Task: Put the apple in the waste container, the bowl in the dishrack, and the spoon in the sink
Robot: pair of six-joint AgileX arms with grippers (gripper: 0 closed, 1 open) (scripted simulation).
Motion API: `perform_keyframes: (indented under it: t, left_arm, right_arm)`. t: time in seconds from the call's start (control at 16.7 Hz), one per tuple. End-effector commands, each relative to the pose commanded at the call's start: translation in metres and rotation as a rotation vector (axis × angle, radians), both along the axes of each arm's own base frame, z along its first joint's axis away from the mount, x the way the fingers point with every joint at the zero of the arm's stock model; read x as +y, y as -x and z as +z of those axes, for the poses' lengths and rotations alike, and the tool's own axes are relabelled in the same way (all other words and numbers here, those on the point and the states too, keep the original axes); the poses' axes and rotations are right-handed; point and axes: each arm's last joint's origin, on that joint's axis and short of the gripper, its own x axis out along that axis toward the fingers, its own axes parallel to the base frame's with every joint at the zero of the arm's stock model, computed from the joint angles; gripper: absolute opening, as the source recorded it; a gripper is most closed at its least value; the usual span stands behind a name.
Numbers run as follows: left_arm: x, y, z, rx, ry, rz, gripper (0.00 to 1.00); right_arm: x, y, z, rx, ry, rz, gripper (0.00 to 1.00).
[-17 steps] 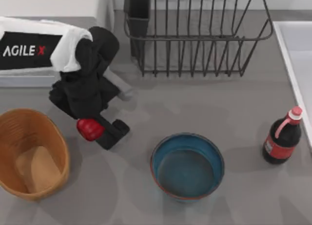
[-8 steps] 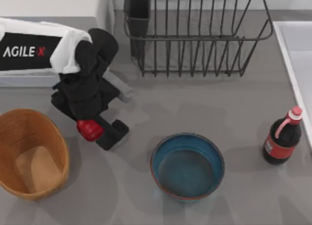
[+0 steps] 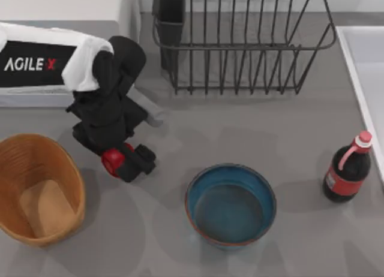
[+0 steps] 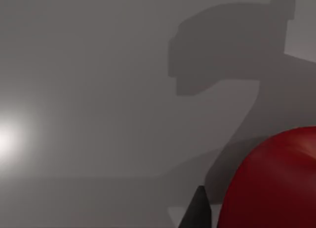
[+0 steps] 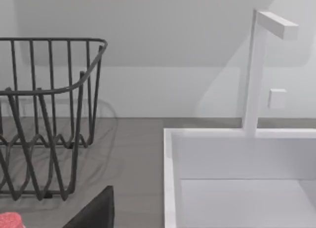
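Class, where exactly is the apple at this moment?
In the top view the apple sits at the table's left, gripped by the left gripper, between the waste container and the bowl.

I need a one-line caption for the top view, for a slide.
Left gripper grips the apple beside the basket; bowl waits below the dishrack.

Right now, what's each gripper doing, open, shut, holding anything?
Left gripper: jaws shut on the apple, just right of the waste container.
Right gripper: cannot be told; parked facing the sink.
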Motion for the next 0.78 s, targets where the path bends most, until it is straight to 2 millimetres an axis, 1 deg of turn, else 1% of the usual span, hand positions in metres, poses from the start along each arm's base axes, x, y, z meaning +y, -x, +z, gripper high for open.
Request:
perform_keyframes:
  t: [0.06, 0.12, 0.54, 0.6, 0.66, 0.78]
  left_arm:
    - [0.0, 0.0, 0.0, 0.0, 0.0, 0.0, 0.02]
    - [0.0, 0.0, 0.0, 0.0, 0.0, 0.0, 0.0]
    - [0.0, 0.0, 0.0, 0.0, 0.0, 0.0, 0.0]
    - [-0.003, 0.003, 0.006, 0.008, 0.033, 0.006, 0.0]
    - [-0.003, 0.003, 0.007, 0.008, 0.033, 0.005, 0.0]
    - [-0.005, 0.002, 0.016, 0.013, 0.037, 0.0, 0.0]
  right_arm:
    - [0.0, 0.0, 0.0, 0.0, 0.0, 0.0, 1.0]
    - [0.0, 0.0, 0.0, 0.0, 0.0, 0.0, 1.0]
    - [0.0, 0.0, 0.0, 0.0, 0.0, 0.0, 1.0]
    - [0.0, 0.0, 0.0, 0.0, 0.0, 0.0, 1.0]
    - [0.0, 0.0, 0.0, 0.0, 0.0, 0.0, 1.0]
    - [0.0, 0.0, 0.0, 0.0, 0.0, 0.0, 1.0]
